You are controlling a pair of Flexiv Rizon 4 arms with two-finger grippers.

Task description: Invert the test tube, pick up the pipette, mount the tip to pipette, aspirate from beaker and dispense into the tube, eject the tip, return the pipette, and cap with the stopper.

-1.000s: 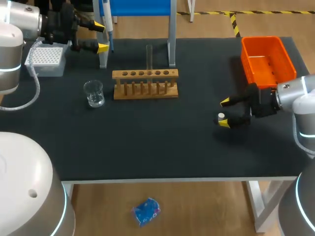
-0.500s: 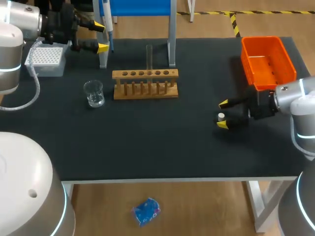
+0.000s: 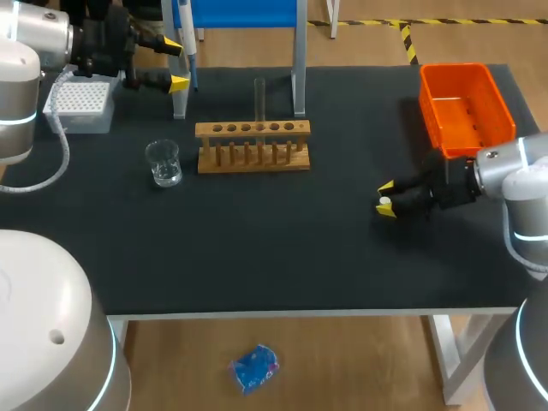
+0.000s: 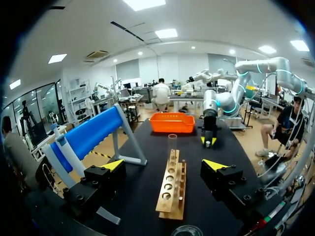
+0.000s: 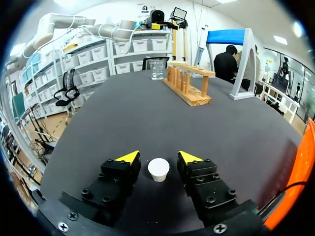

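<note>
Right gripper (image 5: 158, 157) has the white stopper (image 5: 158, 169) sitting between its fingers, small gaps both sides, so not gripping. Left gripper (image 3: 176, 63) is spread wide near the blue stand (image 3: 240, 13), holding nothing.

Clear test tube (image 3: 259, 96) stands upright in the wooden rack (image 3: 253, 147); glass beaker (image 3: 163, 163) sits just beside the rack; small white stopper (image 3: 384, 204) rests well apart; pipette (image 3: 188, 34) hangs on a blue stand (image 3: 244, 12).

Head view high over table (image 3: 257, 257); wrist views low, seemingly opposed, rack (image 3: 253, 129) common to all
</note>
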